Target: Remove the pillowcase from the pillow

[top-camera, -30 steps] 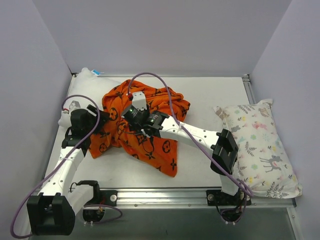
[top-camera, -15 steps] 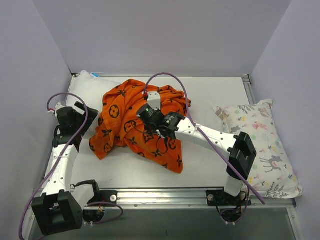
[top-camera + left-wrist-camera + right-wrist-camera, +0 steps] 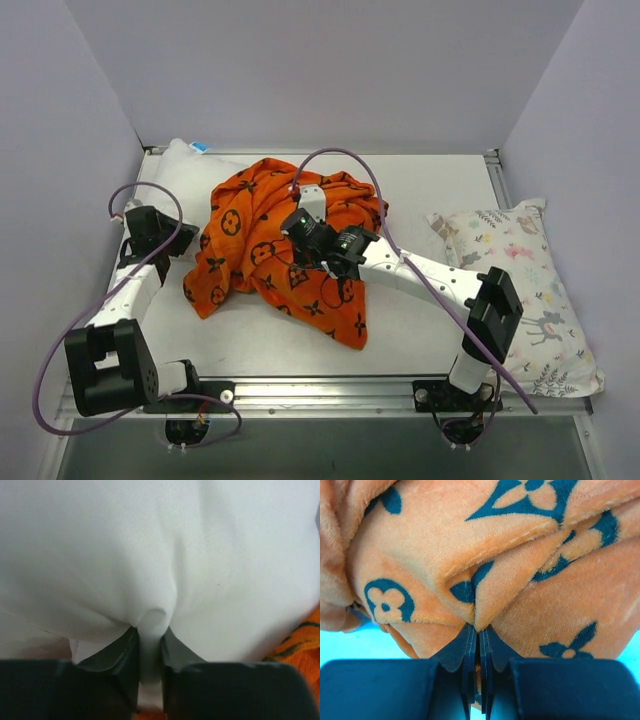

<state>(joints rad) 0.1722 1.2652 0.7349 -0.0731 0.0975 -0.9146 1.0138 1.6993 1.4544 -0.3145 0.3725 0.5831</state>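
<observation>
The orange pillowcase (image 3: 270,250) with black motifs lies bunched across the middle of the table, over part of the plain white pillow (image 3: 185,175) that shows at the back left. My left gripper (image 3: 150,222) sits at the pillow's left side. In the left wrist view its jaws (image 3: 150,647) are shut on a pinched fold of the white pillow (image 3: 150,555). My right gripper (image 3: 300,222) sits on top of the bunched cloth. Its jaws (image 3: 478,630) are shut on a fold of the orange pillowcase (image 3: 520,580).
A second pillow with a pastel animal print (image 3: 525,295) lies along the right side of the table. Grey walls (image 3: 330,70) close in the back and both sides. A metal rail (image 3: 330,392) runs along the near edge by the arm bases.
The left gripper moved back left off the orange cloth to the white pillow and closed on a fold of it. The right gripper closed on the pillowcase and drew it to the right.
</observation>
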